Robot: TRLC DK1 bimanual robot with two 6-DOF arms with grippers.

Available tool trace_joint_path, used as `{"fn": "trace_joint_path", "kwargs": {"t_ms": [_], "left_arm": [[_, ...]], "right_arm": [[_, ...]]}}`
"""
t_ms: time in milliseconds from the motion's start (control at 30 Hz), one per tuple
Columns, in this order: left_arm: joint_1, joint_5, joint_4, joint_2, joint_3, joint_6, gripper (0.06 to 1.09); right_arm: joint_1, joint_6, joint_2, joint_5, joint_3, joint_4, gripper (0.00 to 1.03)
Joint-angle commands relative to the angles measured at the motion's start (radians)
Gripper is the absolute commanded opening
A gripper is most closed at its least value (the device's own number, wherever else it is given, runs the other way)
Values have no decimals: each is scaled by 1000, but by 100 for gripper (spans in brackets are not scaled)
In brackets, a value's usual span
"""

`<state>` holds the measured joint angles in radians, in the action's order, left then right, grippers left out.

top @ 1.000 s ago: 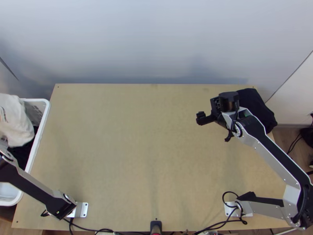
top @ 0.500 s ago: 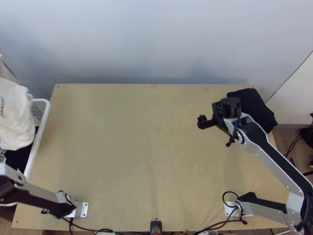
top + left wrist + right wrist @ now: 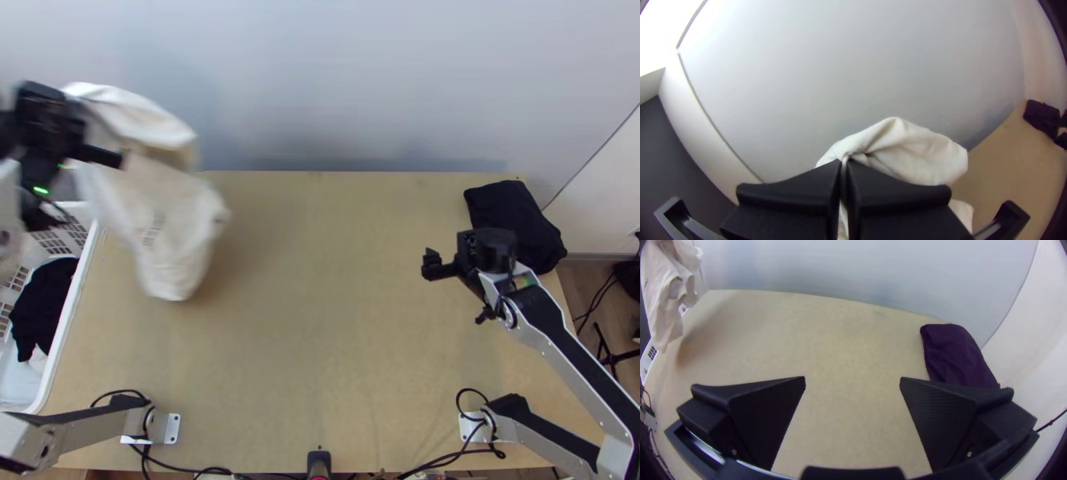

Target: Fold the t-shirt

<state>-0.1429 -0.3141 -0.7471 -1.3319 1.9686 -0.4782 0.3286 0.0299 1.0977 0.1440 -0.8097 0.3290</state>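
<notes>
Nearest the basket [image 3: 69, 318], we are holding the off-white t-shirt [image 3: 172, 232] up by a gathered pinch of cloth, and it is hanging bunched, its lower part showing over the strip of worktop [image 3: 320, 320] beside the basket. The left tool [image 3: 844, 164] is clamping that pinch, its fingers pressing together on the fabric; whether we are gripping a hem, a sleeve or the collar, we cannot tell. Inside the basket, some dark cloth [image 3: 42, 304] is lying in a heap.

Farther from the basket, across the worktop, the right tool [image 3: 852, 378] is waiting with its fingers wide apart and nothing between them. Farthest from the basket, a dark cloth bundle [image 3: 512, 224] is lying compactly near the worktop's far corner.

We are judging the shirt light, soft and limp — hardly fragile, but sagging into whatever folds gravity is giving it. We are looking for a free corner or shoulder seam for the right tool, since a mid-panel grab would be bunching it more. Loose layers could be slipping past each other, so we are favouring a firm pinch at the edge — then a gentle stretch between both tools before laying it flat.
</notes>
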Motion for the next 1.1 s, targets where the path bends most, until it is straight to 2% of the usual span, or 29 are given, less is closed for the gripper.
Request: {"fn": "trace_joint_path", "kwargs": {"t_ms": [0,233,533,700,833,933,1067], "left_arm": [[-494,-276,-8,-24,-7,-10,10],[-797,-444,-6,-133,35,76,10],[-946,-453,-6,-257,90,219,10],[-1014,-450,25,-343,156,216,10],[-1026,-442,77,-438,288,213,10],[-1024,-438,152,-474,288,216,10],[-974,-439,169,-529,276,231,10]], "right_arm": [[-46,8,-98,-1,101,-30,99],[-82,13,-140,-1,149,-34,99],[-111,13,-164,-1,205,-62,99],[-128,21,-174,-1,236,-84,99],[-129,39,-182,0,262,-96,99],[-129,51,-193,-1,276,-97,99],[-129,62,-213,0,285,-97,99]]}}
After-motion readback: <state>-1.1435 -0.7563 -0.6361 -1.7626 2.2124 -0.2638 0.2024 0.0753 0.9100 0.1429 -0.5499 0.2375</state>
